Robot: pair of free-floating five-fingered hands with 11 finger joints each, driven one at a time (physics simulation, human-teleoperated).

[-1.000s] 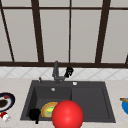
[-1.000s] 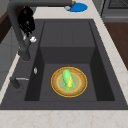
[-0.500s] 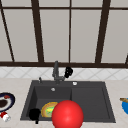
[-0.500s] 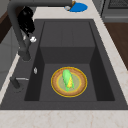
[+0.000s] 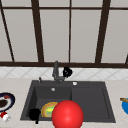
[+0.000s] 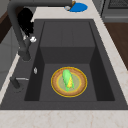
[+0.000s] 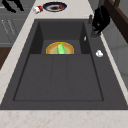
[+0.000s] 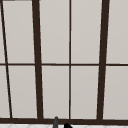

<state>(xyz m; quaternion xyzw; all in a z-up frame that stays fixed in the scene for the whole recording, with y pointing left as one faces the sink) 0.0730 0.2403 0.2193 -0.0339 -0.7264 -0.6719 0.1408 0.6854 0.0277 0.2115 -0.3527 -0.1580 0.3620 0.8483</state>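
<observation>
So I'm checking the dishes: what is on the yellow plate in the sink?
A green and yellow corn cob lies on the plate, in the sink basin. In the front view a red ball covers part of the plate.
</observation>
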